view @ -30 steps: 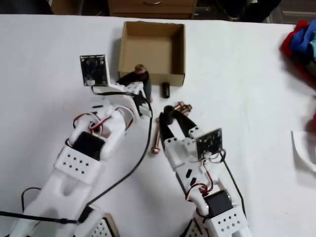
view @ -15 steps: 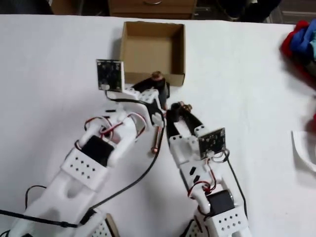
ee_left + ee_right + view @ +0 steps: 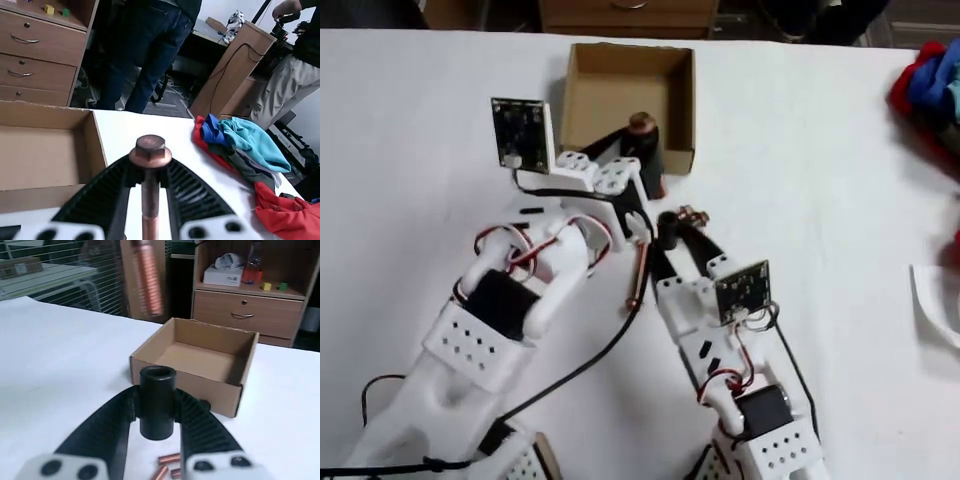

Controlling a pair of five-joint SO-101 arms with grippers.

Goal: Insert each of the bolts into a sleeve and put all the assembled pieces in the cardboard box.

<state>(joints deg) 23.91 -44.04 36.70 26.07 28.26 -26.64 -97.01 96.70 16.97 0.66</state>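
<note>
The left gripper (image 3: 150,166) is clamped on a copper hex bolt (image 3: 150,150) just under its head; the bolt stands upright, head up and shank pointing down, close to the front wall of the cardboard box (image 3: 620,95); the right gripper (image 3: 156,415) is closed around a black sleeve (image 3: 157,390), held upright with its open bore facing up, near that same wall; loose copper bolts (image 3: 167,462) lie on the white table (image 3: 820,150) beneath it; a long bolt (image 3: 636,280) lies between the two arms.

High camera looks down over the counter (image 3: 400,120); both wrist cameras — low, close — share its cardboard box (image 3: 625,100).
</note>
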